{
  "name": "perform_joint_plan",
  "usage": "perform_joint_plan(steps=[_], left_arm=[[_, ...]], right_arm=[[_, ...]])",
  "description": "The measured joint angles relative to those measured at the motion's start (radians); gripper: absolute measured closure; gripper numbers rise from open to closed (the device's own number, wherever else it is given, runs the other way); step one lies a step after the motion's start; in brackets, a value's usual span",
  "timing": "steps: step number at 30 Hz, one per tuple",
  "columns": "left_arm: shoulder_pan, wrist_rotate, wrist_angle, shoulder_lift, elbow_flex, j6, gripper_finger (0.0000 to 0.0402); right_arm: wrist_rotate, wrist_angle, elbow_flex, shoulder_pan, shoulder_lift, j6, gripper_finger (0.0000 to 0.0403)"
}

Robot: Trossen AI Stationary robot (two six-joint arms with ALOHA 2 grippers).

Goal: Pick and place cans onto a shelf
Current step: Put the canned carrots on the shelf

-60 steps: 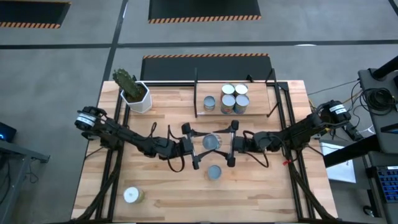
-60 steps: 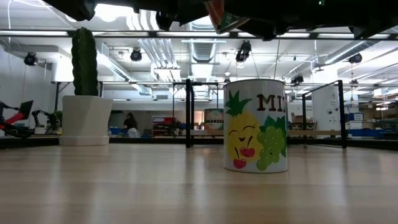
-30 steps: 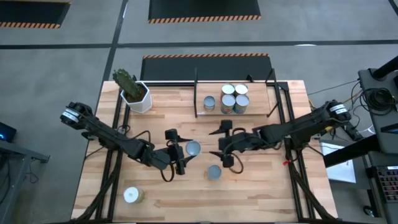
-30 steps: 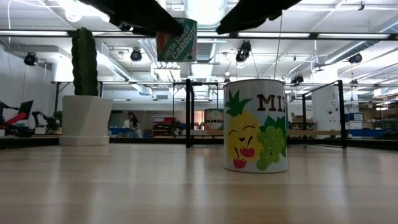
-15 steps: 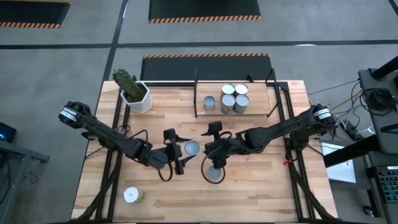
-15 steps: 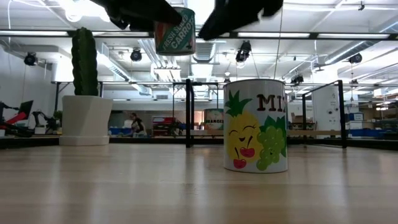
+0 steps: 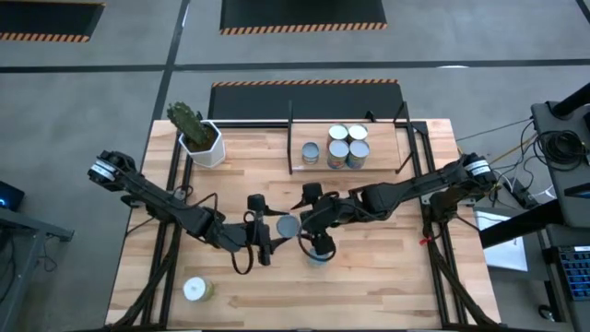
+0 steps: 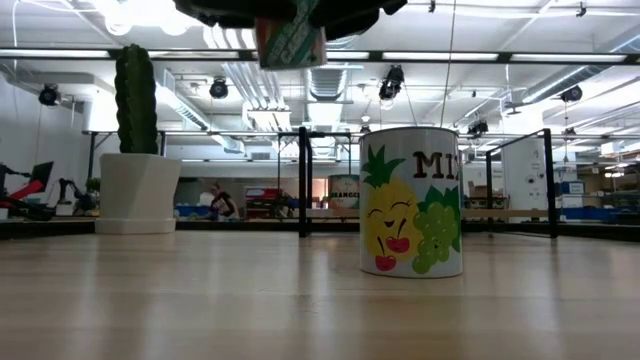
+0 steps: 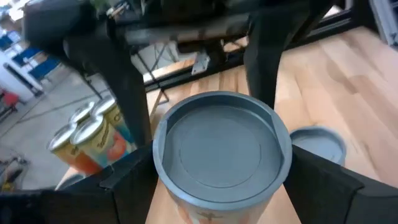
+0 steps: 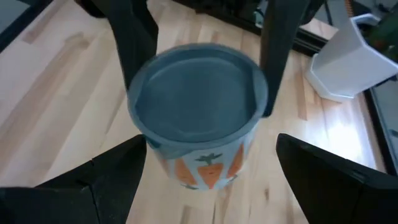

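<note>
we see the left gripper (image 7: 275, 228) near mid-table, its fingers (image 9: 127, 186) pinching the carrot can (image 7: 287, 224) from both sides. the can is off the table (image 7: 396, 286): in the low view it hangs tilted (image 8: 291, 40) near the top of the picture, with the arms dark above it. its grey-blue lid faces up, and orange carrots show on its label in the right wrist view (image 10: 199, 106).

the right gripper (image 7: 312, 221) reaches in from the opposite side and meets the same can. its fingers (image 10: 112, 180) are spread wide, 1 on each side of the can; we see a gap on at least 1 side, so they flank it without clamping. in the left wrist view the can (image 9: 219, 146) fills the middle, with the left fingers at its sides and the right arm's 2 fingers standing beyond it.

the fruit can (image 7: 318, 255) stands upright on the table just in front of the grippers, partly under the right one; the low view shows its pineapple and grapes (image 8: 413, 200).

the shelf (image 7: 383, 159) sits at the table's back edge, right of centre, with 5 cans (image 7: 348, 144) on it: 4 in a tight cluster, 1 just to their left. a white-topped can (image 7: 194, 289) stands alone near the front left corner. the pot (image 7: 205, 144) with a cactus is at the back left.
</note>
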Motion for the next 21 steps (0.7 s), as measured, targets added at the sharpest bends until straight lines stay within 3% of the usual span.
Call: perform_joint_plan(steps=[6,16,21], left_arm=[[0.0,0.02,0.048,0.0,0.0,0.022,0.0116],[0.0,0.021,0.046,0.0,0.0,0.013,0.0114],[0.0,0.015,0.046,0.0,0.0,0.012,0.0096]], right_arm=[[-0.047,0.01,-0.001,0.0,0.012,-0.006,0.0066],[-0.057,0.014,-0.001,0.0,0.014,-0.008,0.0139],[-0.072,0.014,-0.001,-0.001,0.013,-0.005,0.0148]])
